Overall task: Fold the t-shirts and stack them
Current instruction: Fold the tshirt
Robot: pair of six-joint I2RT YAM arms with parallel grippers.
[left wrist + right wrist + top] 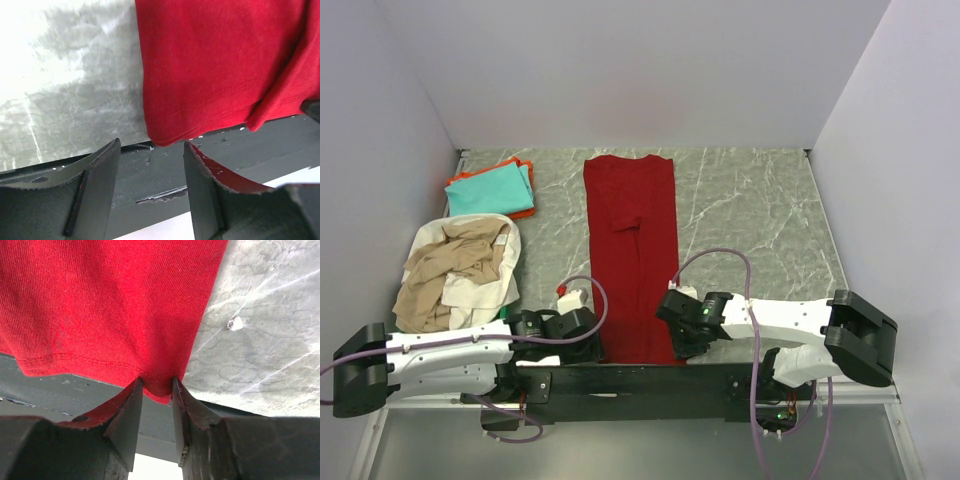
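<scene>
We see the grey marbled table (750, 210) with the dark red t-shirt (635, 260) as its largest cloth. It lies folded into a long strip down the middle, its hem at the near edge. At the near left a crumpled beige t-shirt (445, 275) sits piled on a white t-shirt (500, 250). At the far left a folded teal t-shirt (490, 190) rests on an orange t-shirt (525, 212).

The left gripper (150, 145) has its jaws well apart, and the red hem's left corner lies just beyond its tips. The right gripper (157, 382) has its jaws narrowed around the hem's right corner, which touches both fingers. We cannot tell whether they pinch it yet.

Only the wrist views show these corners, because the arms cover them from above.
</scene>
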